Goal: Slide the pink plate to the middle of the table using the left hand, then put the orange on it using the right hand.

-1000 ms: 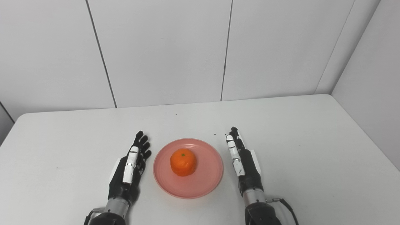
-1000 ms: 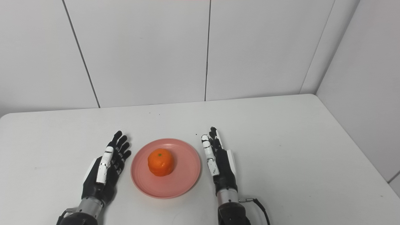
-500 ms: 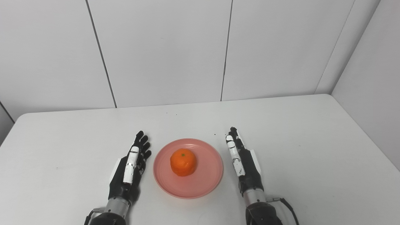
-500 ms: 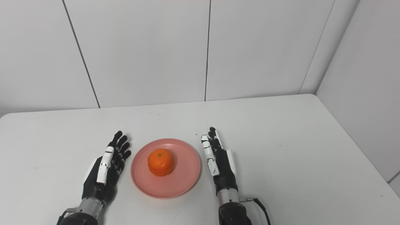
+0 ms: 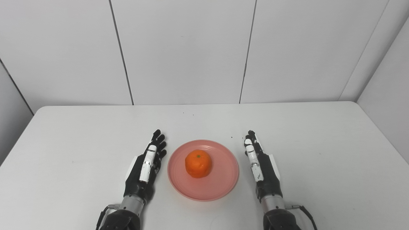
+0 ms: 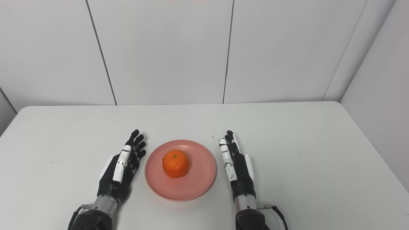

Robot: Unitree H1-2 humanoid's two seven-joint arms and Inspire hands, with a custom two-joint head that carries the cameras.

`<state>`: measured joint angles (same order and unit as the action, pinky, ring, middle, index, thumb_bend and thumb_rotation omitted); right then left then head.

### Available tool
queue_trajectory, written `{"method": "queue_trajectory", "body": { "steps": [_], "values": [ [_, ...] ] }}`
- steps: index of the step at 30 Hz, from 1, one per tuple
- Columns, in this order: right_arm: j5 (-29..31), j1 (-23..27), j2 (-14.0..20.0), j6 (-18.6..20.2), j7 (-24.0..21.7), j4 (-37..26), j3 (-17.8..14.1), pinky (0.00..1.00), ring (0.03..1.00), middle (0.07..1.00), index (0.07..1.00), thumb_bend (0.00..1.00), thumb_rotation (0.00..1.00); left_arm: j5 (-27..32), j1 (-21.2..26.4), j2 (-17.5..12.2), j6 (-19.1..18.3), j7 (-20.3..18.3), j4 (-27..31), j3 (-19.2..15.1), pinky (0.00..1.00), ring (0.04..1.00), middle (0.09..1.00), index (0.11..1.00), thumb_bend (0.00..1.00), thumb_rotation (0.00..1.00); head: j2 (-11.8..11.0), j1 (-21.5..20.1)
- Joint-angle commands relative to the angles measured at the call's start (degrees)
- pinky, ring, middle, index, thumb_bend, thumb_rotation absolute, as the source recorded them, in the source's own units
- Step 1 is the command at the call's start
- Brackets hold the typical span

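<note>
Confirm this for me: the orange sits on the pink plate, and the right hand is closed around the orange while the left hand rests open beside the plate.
Not quite. The right hand holds nothing: it rests open beside the pink plate, apart from the orange, as the left eye view shows. The rest stands: the orange sits on the plate, and the left hand rests open beside it.

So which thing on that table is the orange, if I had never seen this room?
Start at the white table and find the pink plate near its front, between the left hand and the right hand. The orange sits on that plate: round, and the only bright orange thing there.
</note>
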<state>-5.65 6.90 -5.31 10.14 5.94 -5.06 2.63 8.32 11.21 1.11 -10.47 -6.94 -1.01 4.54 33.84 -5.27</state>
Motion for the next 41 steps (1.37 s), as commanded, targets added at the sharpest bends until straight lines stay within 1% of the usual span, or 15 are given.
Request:
{"method": "queue_trajectory", "body": {
  "steps": [1,6,10,13,18,24,27,29,41],
  "values": [
    [0.4,0.2,0.4,-0.4,-0.6,-1.8,-0.3,0.96,0.941,0.949,0.957,0.27,1.0,-0.6,0.0,1.5,-1.4,-0.1,1.0,1.2,1.0,1.0,1.0,1.0,0.38,1.0,0.0,0.4],
    [1.2,0.1,0.8,-1.2,-1.3,-1.6,-0.4,0.97,0.946,0.953,0.962,0.26,1.0,-0.7,0.0,1.7,-1.8,0.2,1.3,1.6,1.0,1.0,1.0,1.0,0.38,1.0,0.0,0.5],
    [0.9,0.2,0.7,-1.1,-1.1,-1.4,-0.3,0.95,0.943,0.952,0.96,0.26,1.0,-0.4,0.0,1.5,-1.1,-0.1,0.9,1.5,1.0,1.0,1.0,1.0,0.38,1.0,0.0,0.2],
    [0.9,0.2,0.4,-0.9,-0.8,-1.4,-0.2,0.94,0.938,0.948,0.956,0.26,1.0,-0.3,0.0,1.4,-1.0,-0.1,0.8,1.4,1.0,1.0,1.0,1.0,0.39,1.0,-0.1,-0.5],
    [0.6,0.3,0.0,0.0,-0.6,-1.7,-0.1,0.96,0.942,0.952,0.956,0.26,1.0,0.1,0.0,1.1,-0.9,-0.3,0.7,1.2,1.0,1.0,1.0,1.0,0.39,1.0,0.0,-0.8],
    [0.6,0.4,-0.2,0.1,-0.4,-1.5,-0.2,0.96,0.941,0.953,0.956,0.26,1.0,-0.1,0.1,1.0,0.0,-0.3,0.1,1.2,1.0,1.0,1.0,1.0,0.39,1.0,0.0,-1.0],
    [0.5,0.4,-0.3,0.6,-0.3,-1.7,-0.2,0.96,0.942,0.953,0.957,0.26,1.0,-0.1,0.0,0.9,-0.4,-0.2,0.3,1.1,1.0,1.0,1.0,1.0,0.39,1.0,-0.1,-1.2],
    [0.6,0.3,-0.5,1.2,-0.3,-2.0,-0.2,0.96,0.941,0.95,0.953,0.26,1.0,-0.1,0.0,0.9,-0.4,-0.3,0.4,1.1,1.0,1.0,1.0,1.0,0.4,1.0,-0.2,-1.2],
    [0.6,0.0,-0.7,-0.1,-0.3,-1.5,-0.1,0.95,0.938,0.951,0.956,0.26,1.0,0.1,-0.5,0.8,-0.7,-0.2,0.9,1.1,1.0,1.0,1.0,1.0,0.39,1.0,-1.4,-1.5]
  ]
}}
